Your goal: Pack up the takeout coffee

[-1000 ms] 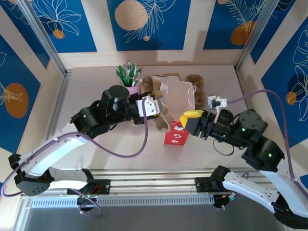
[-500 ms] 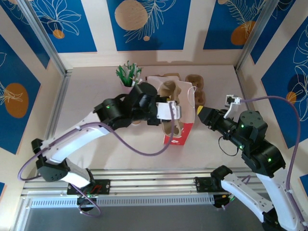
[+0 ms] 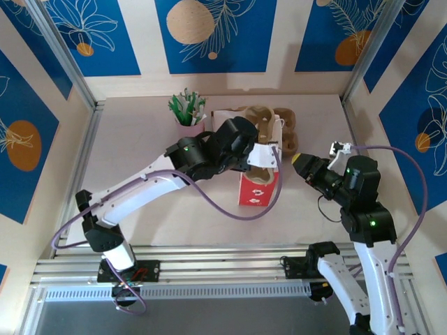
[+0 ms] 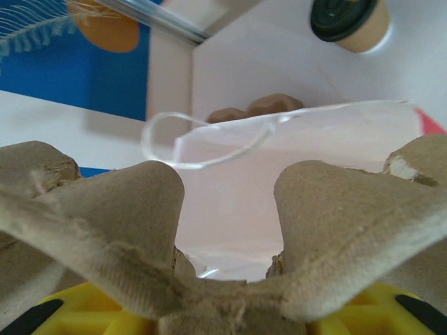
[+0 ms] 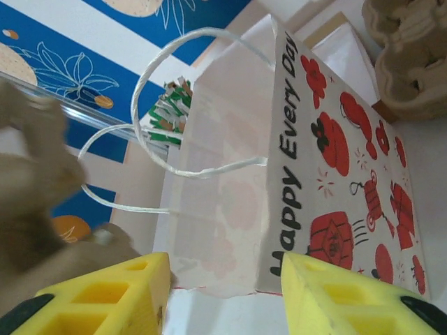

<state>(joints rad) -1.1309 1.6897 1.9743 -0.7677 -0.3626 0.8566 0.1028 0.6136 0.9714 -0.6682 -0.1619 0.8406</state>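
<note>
Left gripper: clamped on a pulp carrier. In my left wrist view the yellow fingers sit either side of its centre ridge, with moulded peaks rising left and right. From the top camera I see this gripper over the open mouth of the paper bag, arm reaching in from the left.

Right gripper: jaws apart, nothing between them. The yellow fingers frame the side of the bag, which carries white twine handles and "Happy Every Day" with red drawings. Top camera puts this gripper just right of the bag, not touching it. A blurred brown shape at the left edge of my right wrist view is the carrier in the left gripper.

Coffee cup: kraft paper, black lid on it. It stands on the table beyond the bag, at the top right of the left wrist view, apart from the bag and both grippers. It is not in the bag.

Further out, a second carrier sits behind the bag toward the back wall. The pink cup of green-and-white sticks is at back left, on the table.
</note>
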